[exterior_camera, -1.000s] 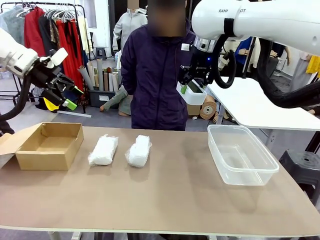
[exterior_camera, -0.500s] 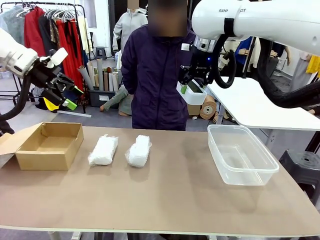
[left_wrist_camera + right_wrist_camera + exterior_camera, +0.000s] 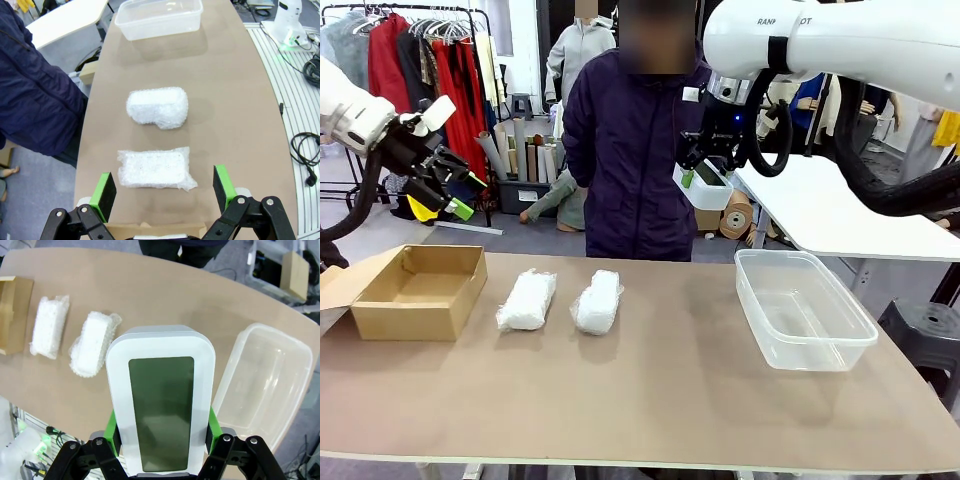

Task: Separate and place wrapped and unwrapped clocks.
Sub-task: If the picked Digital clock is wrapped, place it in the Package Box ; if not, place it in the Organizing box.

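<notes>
White plastic with a grey-green screen: the bare digital clock [image 3: 161,405] is clamped in the right claw [image 3: 163,436], whose green pads press on its two long sides. Its long axis runs along the fingers, and the screen faces the wrist camera. From the front, this claw hangs high in the air above the far edge of the worktop [image 3: 670,400], beside the person [image 3: 625,150] in a dark purple coat who stands at that edge.

Two wrapped clocks lie flat on the worktop, left of its middle and closer to the far edge. The left bundle [image 3: 528,300] and the right bundle [image 3: 598,301] lie side by side, near each other but apart. Each has its long axis running roughly from the near edge to the far edge.

A brown cardboard box [image 3: 405,322] sits open-topped at the left edge, just left of the left bundle, with one flap folded outward. A clear plastic tub [image 3: 820,357] stands towards the right edge, well apart from the bundles, its long axis also near to far.

The left claw [image 3: 455,195] is spread wide with nothing in it, raised in the air above the left edge, higher than the box. Its wrist camera looks down the row of bundles towards the tub.

Bare brown worktop runs along the whole near edge and between the right bundle and the tub.
</notes>
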Controlling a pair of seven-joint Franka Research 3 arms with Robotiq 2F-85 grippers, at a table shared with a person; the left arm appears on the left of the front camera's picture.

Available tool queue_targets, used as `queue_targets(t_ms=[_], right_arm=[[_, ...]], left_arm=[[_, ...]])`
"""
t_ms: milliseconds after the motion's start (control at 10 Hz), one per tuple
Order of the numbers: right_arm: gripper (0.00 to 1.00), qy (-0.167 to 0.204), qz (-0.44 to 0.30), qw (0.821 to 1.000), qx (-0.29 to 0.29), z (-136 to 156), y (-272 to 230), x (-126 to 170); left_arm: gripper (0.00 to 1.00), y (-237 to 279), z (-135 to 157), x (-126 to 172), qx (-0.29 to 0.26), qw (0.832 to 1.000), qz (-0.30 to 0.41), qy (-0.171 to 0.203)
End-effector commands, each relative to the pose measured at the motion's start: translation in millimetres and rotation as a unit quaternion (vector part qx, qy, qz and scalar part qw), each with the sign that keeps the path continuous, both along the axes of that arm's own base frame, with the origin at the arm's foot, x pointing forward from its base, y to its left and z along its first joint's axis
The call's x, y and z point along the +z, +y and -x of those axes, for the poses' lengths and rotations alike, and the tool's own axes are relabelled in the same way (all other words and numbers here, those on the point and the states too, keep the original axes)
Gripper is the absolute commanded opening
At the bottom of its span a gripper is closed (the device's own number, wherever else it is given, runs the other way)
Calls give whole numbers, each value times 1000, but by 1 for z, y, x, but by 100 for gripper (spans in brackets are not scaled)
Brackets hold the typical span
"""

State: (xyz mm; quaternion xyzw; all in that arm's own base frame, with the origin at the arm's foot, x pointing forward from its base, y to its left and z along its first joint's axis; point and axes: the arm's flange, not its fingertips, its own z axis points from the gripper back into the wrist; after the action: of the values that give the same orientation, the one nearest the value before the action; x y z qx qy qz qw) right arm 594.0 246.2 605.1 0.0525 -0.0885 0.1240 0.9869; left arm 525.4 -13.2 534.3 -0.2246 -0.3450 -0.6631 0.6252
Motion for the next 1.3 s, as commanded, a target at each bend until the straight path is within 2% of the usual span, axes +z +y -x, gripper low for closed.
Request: queue_targets(t_ms=[0,300,400,700,1200], right_arm=[[0,-1,16,999,32,4,-5,-5],[0,-12,56,995,79,4,-48,-24],[0,-1,52,995,84,2,-61,-30],[0,21,58,997,48,1,-107,-66],[0,25,75,997,14,11,-175,-134]], left_arm=[[100,1,0,2,0,1000,2,-2],[100,1,0,2,0,1000,2,-2],[100,1,0,2,0,1000,2,-2],[100,1,0,2,0,1000,2,-2],[100,1,0,2,0,1000,2,-2]])
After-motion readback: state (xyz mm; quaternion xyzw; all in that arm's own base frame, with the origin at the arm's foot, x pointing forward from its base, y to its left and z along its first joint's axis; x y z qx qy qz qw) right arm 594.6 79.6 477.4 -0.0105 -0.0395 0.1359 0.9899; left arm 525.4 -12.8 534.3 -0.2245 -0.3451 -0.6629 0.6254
